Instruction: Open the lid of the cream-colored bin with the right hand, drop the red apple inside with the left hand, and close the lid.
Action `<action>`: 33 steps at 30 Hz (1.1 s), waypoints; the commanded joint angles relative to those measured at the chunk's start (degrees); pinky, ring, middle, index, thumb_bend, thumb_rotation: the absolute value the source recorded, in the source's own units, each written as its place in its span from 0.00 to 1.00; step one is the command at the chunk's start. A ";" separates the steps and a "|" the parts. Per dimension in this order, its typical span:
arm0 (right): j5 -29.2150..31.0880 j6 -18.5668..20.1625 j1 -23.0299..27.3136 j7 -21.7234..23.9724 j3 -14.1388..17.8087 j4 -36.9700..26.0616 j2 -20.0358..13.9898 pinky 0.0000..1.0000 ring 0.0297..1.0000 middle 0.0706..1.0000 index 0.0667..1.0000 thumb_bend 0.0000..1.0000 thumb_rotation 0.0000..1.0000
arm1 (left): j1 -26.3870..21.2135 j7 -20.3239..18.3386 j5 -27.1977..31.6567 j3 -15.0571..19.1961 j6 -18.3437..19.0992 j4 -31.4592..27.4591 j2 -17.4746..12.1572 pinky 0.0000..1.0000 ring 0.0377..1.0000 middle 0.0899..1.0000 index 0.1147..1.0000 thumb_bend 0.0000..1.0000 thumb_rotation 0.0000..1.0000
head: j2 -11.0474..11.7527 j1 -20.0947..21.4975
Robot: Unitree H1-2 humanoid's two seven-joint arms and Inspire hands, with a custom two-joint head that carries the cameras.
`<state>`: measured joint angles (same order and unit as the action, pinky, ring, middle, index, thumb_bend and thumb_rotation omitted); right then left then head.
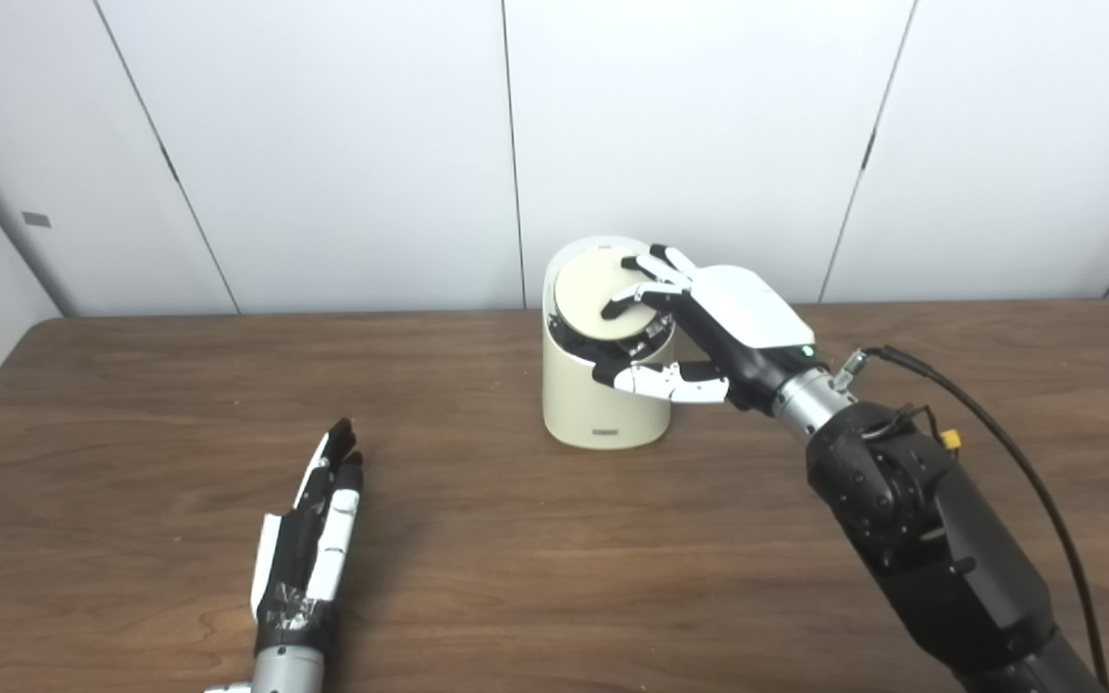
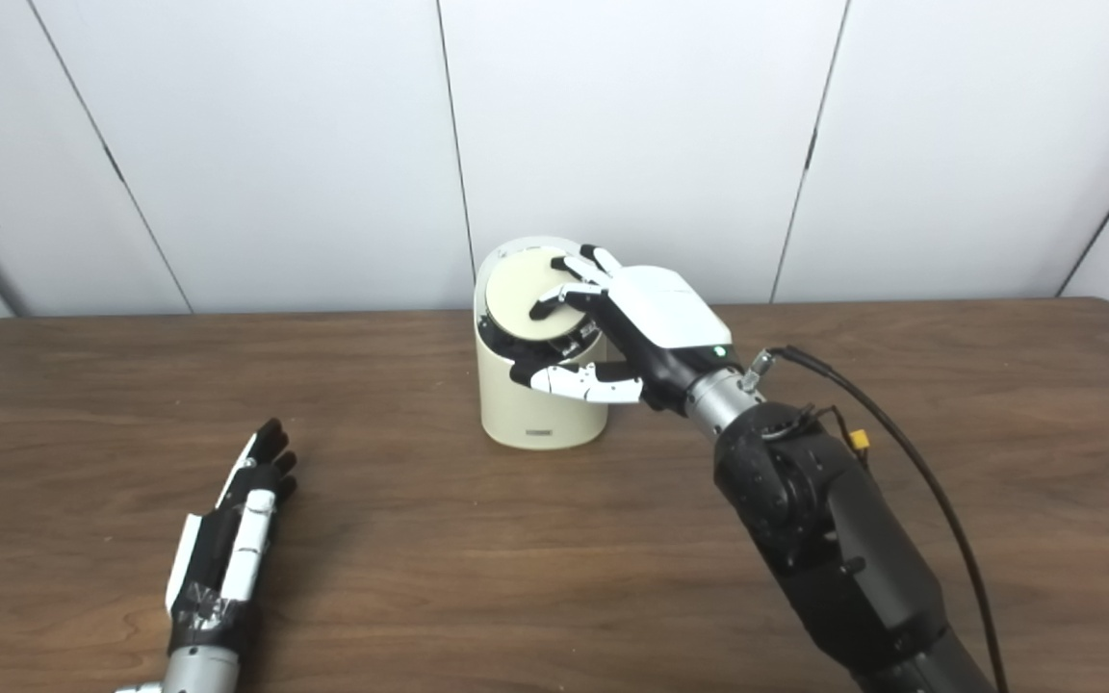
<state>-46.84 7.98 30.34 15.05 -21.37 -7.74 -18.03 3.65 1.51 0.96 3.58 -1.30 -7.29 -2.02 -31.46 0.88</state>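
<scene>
Currently, left eye view: cream-colored bin (image 1: 603, 404) stands upright at the counter's (image 1: 516, 558) far edge. Lid (image 1: 598, 298) is tilted toward the camera. Right hand (image 1: 709, 332) is on it: fingers (image 1: 646, 289) spread across the lid face, thumb pressed on the bin wall below the rim. Left hand (image 1: 309, 539) lies flat well apart from the bin, near-left, fingers straight, holding nothing.

Right eye view: same layout, fingertips touching the lid. No apple showing.
</scene>
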 commanded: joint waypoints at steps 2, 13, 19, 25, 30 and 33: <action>-4.57 -3.03 1.91 -0.58 -1.55 -0.08 -1.66 0.97 1.00 0.93 0.67 0.51 0.92 | -0.42 -0.52 0.42 -0.60 -0.33 -1.58 0.37 0.93 0.95 0.96 0.97 0.63 0.82 | -0.13 -0.02; -9.40 -3.44 2.45 1.67 -3.08 0.80 -1.60 1.00 1.00 0.96 0.67 0.56 0.95 | -0.12 -0.29 0.99 -0.62 1.39 -2.94 1.14 0.95 0.96 0.97 0.97 0.63 0.83 | -0.27 -0.40; -6.45 -4.45 2.08 -0.92 -0.72 0.99 -0.14 1.00 1.00 0.94 0.70 0.55 0.94 | -0.14 -0.32 1.01 -0.57 0.96 -2.85 1.03 0.95 0.96 0.97 0.97 0.62 0.83 | -0.15 -0.36; -2.15 -2.51 2.32 -1.06 3.25 -1.98 2.09 1.00 1.00 0.95 0.77 0.52 0.94 | -0.16 -0.38 1.13 -0.64 1.07 -2.98 1.06 0.94 0.95 0.96 0.97 0.63 0.81 | -0.16 -0.37; 1.01 -0.87 2.38 -1.87 7.37 -5.58 4.30 0.99 1.00 0.95 0.81 0.51 0.95 | -0.11 -0.54 1.14 -0.72 0.97 -2.80 0.89 0.95 0.95 0.96 0.97 0.62 0.81 | -0.10 -0.31; 1.34 -0.76 2.65 -2.88 9.46 -7.63 5.03 0.98 1.00 0.95 0.82 0.50 0.95 | -0.14 -0.86 0.97 -0.95 0.40 -2.16 0.55 0.98 0.96 0.97 0.98 0.63 0.82 | -0.10 -0.31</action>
<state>-45.77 7.08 30.39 14.15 -12.97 -13.09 -12.94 3.90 1.33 2.35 2.99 0.46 -8.59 -1.06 -31.55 0.53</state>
